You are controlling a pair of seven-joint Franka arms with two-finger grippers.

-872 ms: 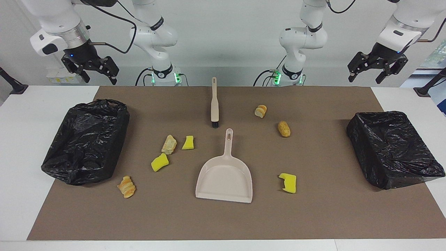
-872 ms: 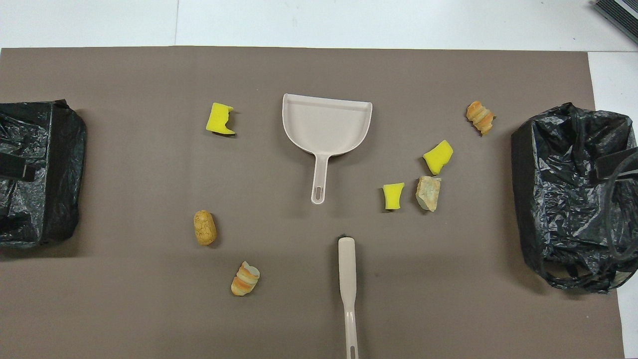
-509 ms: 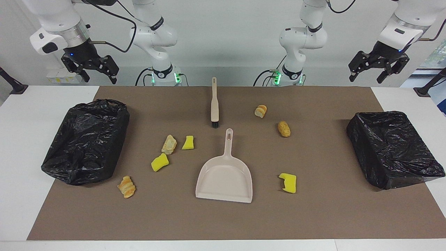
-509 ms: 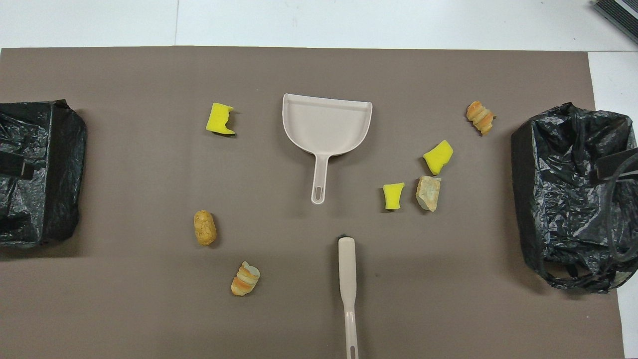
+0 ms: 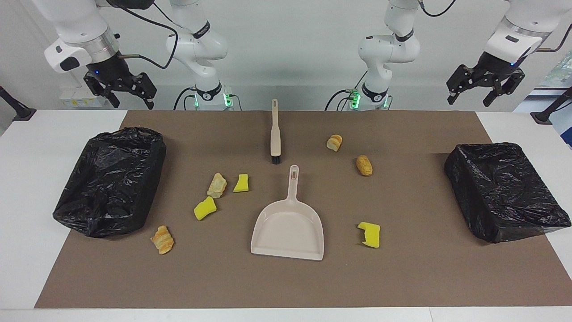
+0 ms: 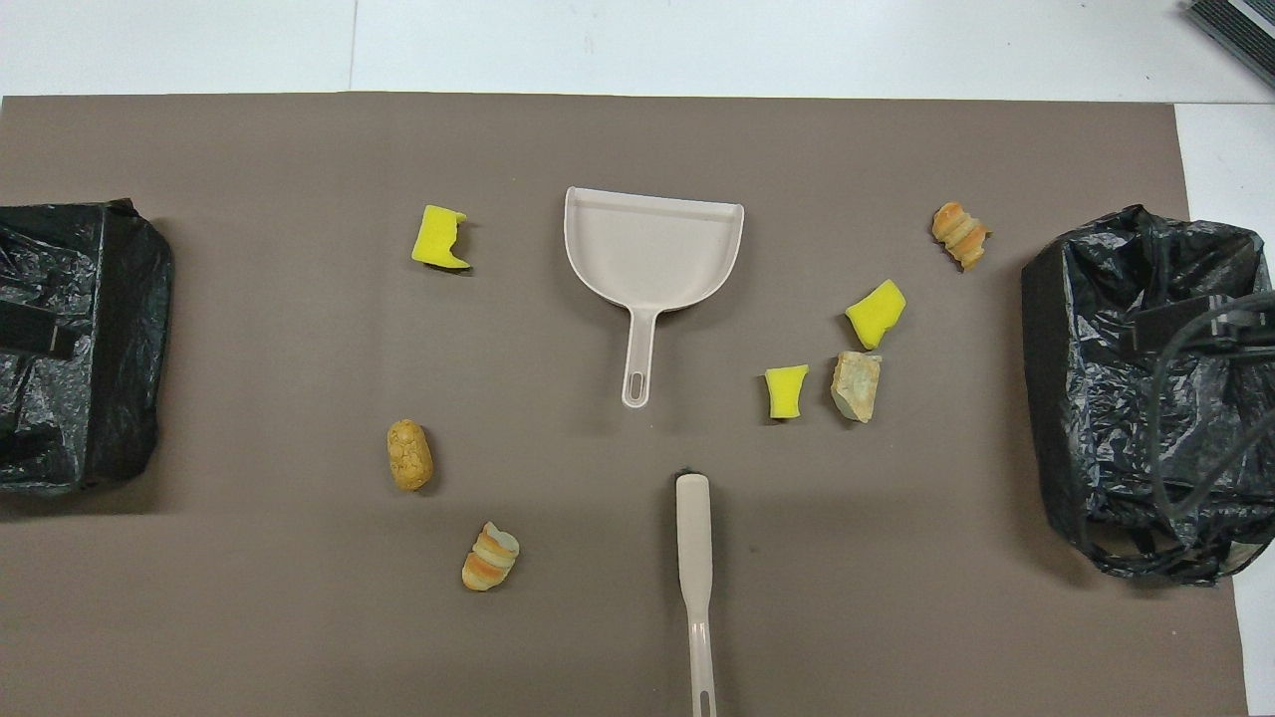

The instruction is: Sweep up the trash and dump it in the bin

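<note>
The trash lies scattered on the brown mat [image 5: 402,268]: yellow sponge chunks [image 5: 241,183] [image 5: 205,208] [image 5: 370,234] and bread pieces [image 5: 217,185] [image 5: 162,239] [image 5: 334,142] [image 5: 364,165]. A beige dustpan [image 5: 288,230] [image 6: 652,244] rests mid-mat, its handle toward the robots. The beige brush [image 5: 275,134] [image 6: 694,558] lies nearer to the robots than the dustpan. A bin lined with a black bag [image 5: 111,179] [image 5: 500,188] stands at each end. My right gripper [image 5: 131,100] and left gripper [image 5: 471,97] hang high and open, holding nothing, each over its own end's bin.
White tabletop [image 5: 27,188] borders the mat on three sides. The arm bases [image 5: 210,96] [image 5: 373,96] stand at the table's edge near the brush handle. Cables hang from the arms.
The right gripper has shifted a little toward the table's middle. The left gripper has risen slightly. Nothing on the mat has moved.
</note>
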